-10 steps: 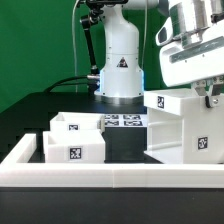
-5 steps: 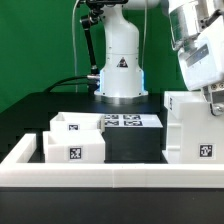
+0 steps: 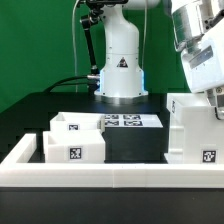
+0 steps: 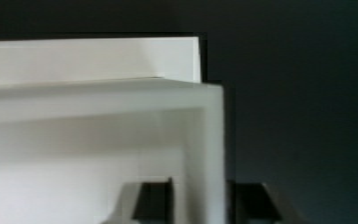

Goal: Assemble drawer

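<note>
My gripper point(image 3: 213, 100) is at the exterior view's right, opening around the upper edge of a large white drawer casing point(image 3: 193, 130), which stands upright on the table with a tag on its front. In the wrist view the casing's thin wall point(image 4: 211, 140) runs between my two dark fingers point(image 4: 153, 200), with the gripper point(image 4: 206, 204) opening around it. Two smaller white open-topped drawer boxes point(image 3: 75, 140) with tags sit one behind the other on the table at the exterior view's left, apart from the casing.
The marker board point(image 3: 125, 121) lies flat behind the drawer boxes, before the robot's white base point(image 3: 120, 70). A low white wall point(image 3: 100, 176) borders the table's front and left side. Black table surface point(image 3: 130, 145) lies between the drawer boxes and the casing.
The gripper has carried the casing toward the exterior view's right and turned it; in the last half second it sank slightly. The drawer boxes have not moved.
</note>
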You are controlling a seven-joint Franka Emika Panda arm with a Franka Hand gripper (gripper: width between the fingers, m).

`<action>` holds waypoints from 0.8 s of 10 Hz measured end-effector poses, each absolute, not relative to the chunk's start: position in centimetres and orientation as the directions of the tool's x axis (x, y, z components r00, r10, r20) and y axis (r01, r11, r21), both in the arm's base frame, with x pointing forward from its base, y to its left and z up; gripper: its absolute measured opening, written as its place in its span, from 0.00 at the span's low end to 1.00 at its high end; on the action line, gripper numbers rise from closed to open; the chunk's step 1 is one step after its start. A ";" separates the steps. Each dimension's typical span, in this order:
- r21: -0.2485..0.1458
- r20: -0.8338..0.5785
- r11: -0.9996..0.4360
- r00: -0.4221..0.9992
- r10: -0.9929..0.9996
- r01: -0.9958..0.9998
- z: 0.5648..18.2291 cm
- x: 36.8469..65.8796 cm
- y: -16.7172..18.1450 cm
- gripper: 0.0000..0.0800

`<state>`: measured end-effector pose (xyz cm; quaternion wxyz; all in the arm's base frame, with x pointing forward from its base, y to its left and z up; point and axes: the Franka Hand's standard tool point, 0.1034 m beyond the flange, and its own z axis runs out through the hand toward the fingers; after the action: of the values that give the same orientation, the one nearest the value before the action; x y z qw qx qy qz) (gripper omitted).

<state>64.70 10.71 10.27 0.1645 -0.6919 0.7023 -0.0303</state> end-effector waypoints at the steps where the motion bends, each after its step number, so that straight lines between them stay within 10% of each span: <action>1: -0.281 -0.186 0.036 0.018 -0.982 -0.959 10.5 64.9 10.7 0.42; 2: -0.289 -0.183 0.029 0.026 -0.983 -0.957 10.6 65.1 10.7 0.42; 4: -0.303 -0.161 -0.075 0.128 -0.979 -0.950 11.8 64.9 10.9 0.77; 8: -0.317 -0.118 -0.294 0.345 -0.931 -0.902 15.0 64.6 10.6 0.81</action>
<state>64.61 10.58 15.02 0.1659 -0.8032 0.5705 -0.0443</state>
